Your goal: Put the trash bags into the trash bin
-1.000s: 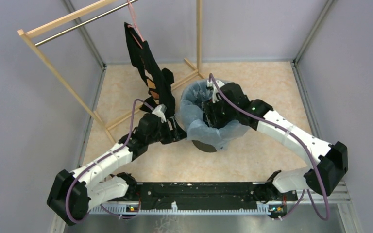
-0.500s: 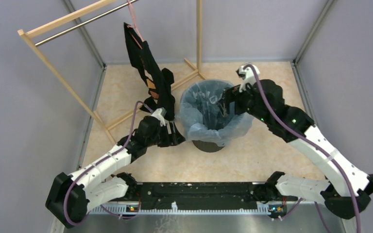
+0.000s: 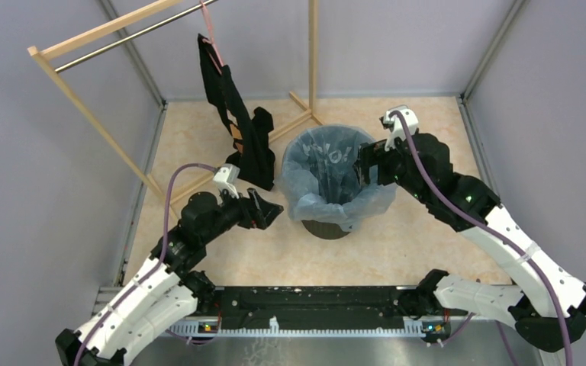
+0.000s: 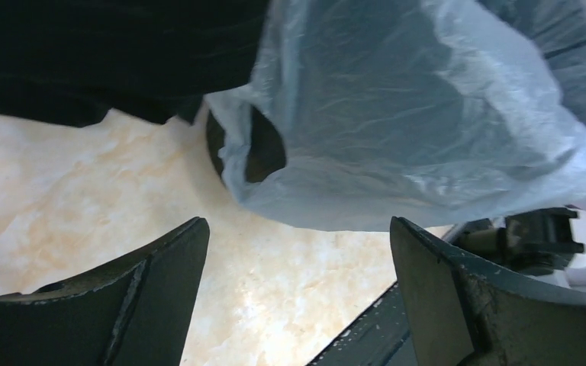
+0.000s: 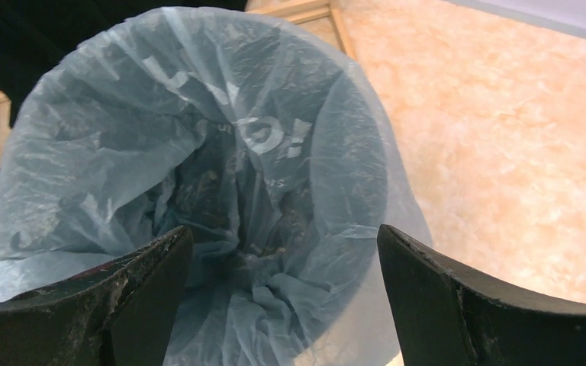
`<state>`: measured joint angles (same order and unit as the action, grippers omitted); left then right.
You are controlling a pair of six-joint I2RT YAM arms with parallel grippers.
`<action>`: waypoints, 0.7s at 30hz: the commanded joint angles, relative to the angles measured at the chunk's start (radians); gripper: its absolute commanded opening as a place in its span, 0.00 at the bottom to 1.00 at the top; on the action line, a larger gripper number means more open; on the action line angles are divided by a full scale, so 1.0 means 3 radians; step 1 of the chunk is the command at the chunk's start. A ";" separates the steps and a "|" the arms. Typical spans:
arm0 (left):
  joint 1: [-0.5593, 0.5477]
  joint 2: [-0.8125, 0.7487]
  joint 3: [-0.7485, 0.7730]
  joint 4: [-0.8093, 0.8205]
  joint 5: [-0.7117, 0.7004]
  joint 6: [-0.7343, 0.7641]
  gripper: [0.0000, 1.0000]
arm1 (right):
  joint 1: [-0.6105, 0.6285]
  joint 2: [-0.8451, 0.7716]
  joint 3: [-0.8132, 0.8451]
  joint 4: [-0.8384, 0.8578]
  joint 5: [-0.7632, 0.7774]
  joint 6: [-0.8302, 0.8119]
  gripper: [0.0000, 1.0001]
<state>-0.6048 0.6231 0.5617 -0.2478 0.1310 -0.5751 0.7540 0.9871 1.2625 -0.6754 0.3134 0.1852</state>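
A pale marbled table (image 3: 397,252) carries a wooden rack (image 3: 313,53) at the back left. The trash bin (image 3: 326,229), black and round, stands upright between the two grippers, ahead of each. The trash bag (image 3: 317,202), thin pale blue film, lines the bin, its mouth wide open and its wrinkled edge folded down over the rim, hiding most of the outer wall. A black garment (image 3: 233,114) hangs from the rack, above and beyond the left gripper. The left gripper (image 3: 271,213) sits low beside the bin, fingers spread and holding nothing; the bag's hanging edge is just ahead of its fingertips (image 4: 160,259). The right gripper (image 3: 362,164) hovers at the bin's opposite rim, fingers spread and empty, with the bag's open mouth (image 5: 229,198) directly ahead.
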 commanded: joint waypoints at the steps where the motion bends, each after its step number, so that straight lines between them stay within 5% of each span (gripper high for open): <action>1: -0.0012 0.0030 -0.0008 0.0467 0.0359 -0.0033 0.96 | -0.0002 -0.0072 -0.0014 0.0286 -0.0362 -0.0063 0.91; 13: -0.0009 0.0252 -0.0767 0.2217 0.0179 -0.0217 0.98 | -0.0004 -0.0414 -0.0186 0.0504 -0.0743 -0.0131 0.92; 21: -0.0008 0.0921 -0.0763 0.3022 0.0975 -0.0245 0.98 | 0.0002 -0.0667 -0.0308 0.0540 -0.0672 -0.0198 0.95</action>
<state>-0.6048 0.8093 0.3141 0.4171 0.2932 -0.6353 0.7540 0.8131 1.1790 -0.5606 0.1097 0.1471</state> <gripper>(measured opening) 0.979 0.949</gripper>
